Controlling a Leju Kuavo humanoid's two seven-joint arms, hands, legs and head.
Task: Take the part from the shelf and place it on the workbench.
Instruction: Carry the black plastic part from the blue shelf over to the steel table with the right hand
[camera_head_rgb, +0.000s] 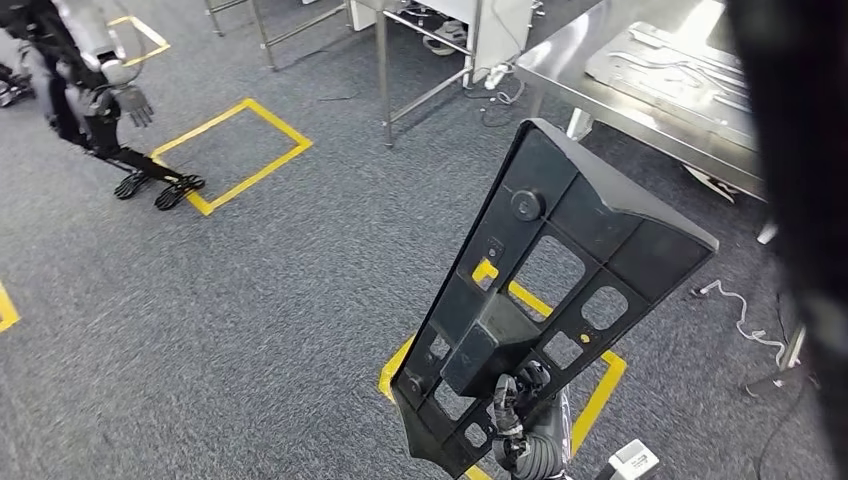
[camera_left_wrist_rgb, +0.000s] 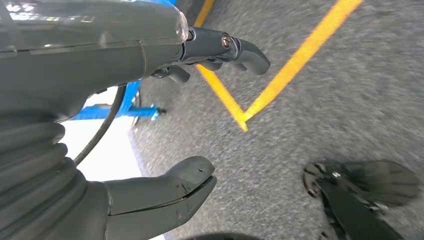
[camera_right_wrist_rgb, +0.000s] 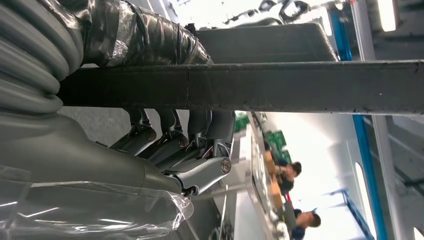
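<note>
While gripping the black part (camera_head_rgb: 540, 290) by its lower end in the right hand (camera_head_rgb: 520, 415), long axis tilting toward 1 o'clock, facing the workbench (camera_head_rgb: 640, 70) at 1 o'clock; left hand (camera_left_wrist_rgb: 165, 115) hanging open, holding nothing.

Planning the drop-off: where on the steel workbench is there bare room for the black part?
The workbench is bare along its near-left corner and front edge. Farther right a flat metal panel crowds it. The right hand holds the black part.
</note>
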